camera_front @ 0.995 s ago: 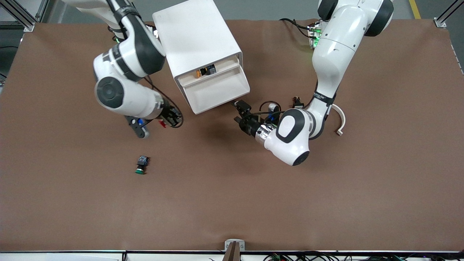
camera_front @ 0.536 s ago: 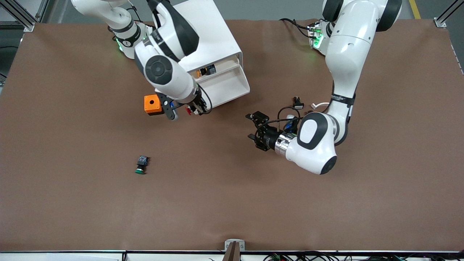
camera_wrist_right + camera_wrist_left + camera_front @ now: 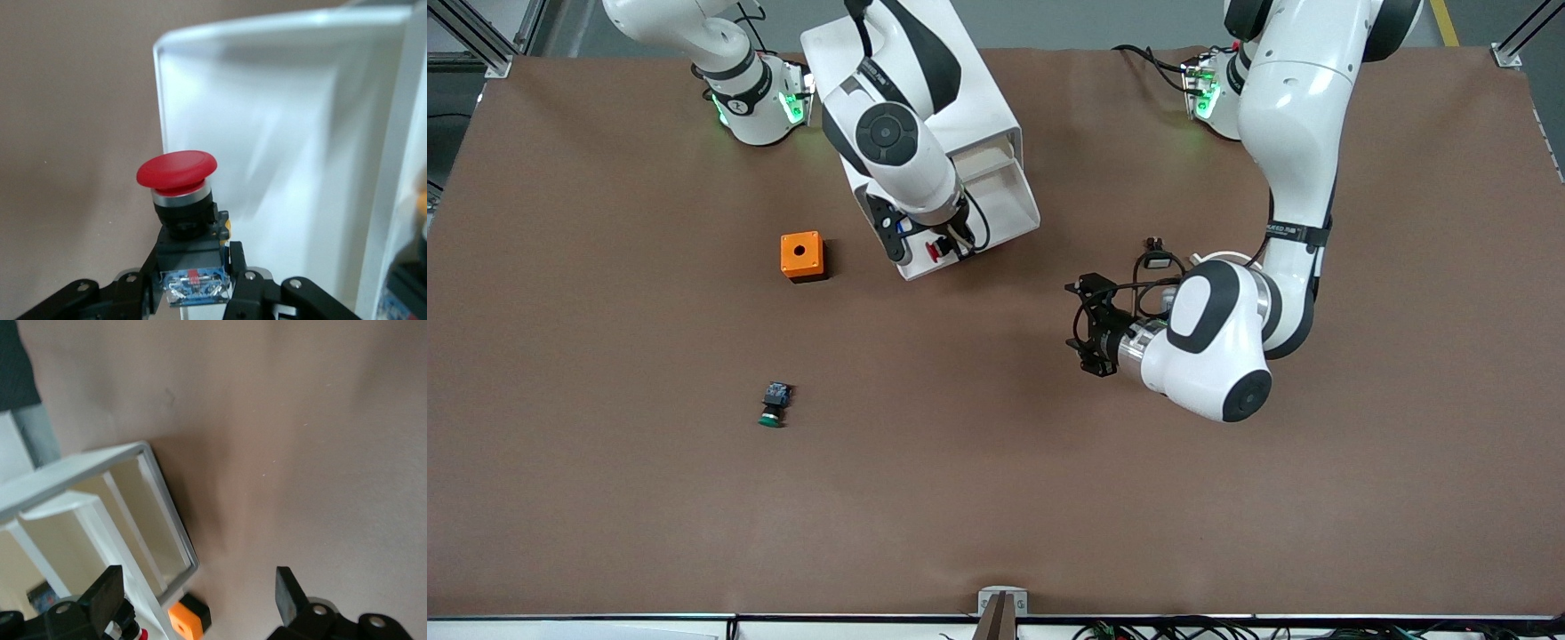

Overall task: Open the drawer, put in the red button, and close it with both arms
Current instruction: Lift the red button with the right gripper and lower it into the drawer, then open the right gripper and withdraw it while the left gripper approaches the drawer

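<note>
The white cabinet has its drawer pulled open; the drawer also shows in the right wrist view and in the left wrist view. My right gripper is shut on the red button, over the drawer's front edge. In the right wrist view the red cap stands up above my right gripper, which clamps the black-and-blue body. My left gripper is open and empty over the bare table, off the drawer's corner toward the left arm's end. My left gripper shows its fingers wide apart.
An orange box with a hole sits beside the cabinet toward the right arm's end; it also shows in the left wrist view. A green-capped switch lies nearer the camera. A dark part lies in another cabinet compartment.
My right arm has swung the red button from beside the orange box to over the open drawer's front edge. My left gripper has drawn back from the drawer toward the left arm's end.
</note>
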